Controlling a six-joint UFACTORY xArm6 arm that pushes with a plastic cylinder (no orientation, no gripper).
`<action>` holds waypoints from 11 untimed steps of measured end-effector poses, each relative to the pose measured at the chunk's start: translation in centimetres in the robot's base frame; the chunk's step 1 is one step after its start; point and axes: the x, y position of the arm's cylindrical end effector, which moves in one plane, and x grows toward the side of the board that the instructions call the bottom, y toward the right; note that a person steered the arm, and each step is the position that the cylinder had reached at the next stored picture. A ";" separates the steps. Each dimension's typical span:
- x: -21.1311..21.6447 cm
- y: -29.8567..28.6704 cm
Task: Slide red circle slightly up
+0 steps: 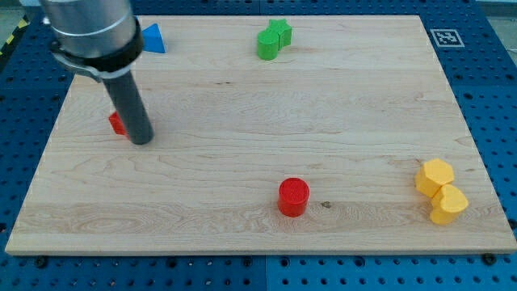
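Note:
The red circle [294,196] is a short red cylinder standing on the wooden board [258,105], low and a little right of centre. My tip [142,141] is the lower end of the dark rod at the view's left, far to the left of the red circle and somewhat above it. A second red block [117,123] is mostly hidden behind the rod, touching or nearly touching it; its shape cannot be made out.
A blue block [153,38] sits at the top left, partly behind the arm. Two green blocks [274,40] sit together at the top centre. Two yellow blocks [439,191] sit together near the right edge, low down.

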 end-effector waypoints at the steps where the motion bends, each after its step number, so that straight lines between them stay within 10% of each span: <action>1: -1.1 -1.6; 6: 9.0 32.3; 11: 12.4 25.7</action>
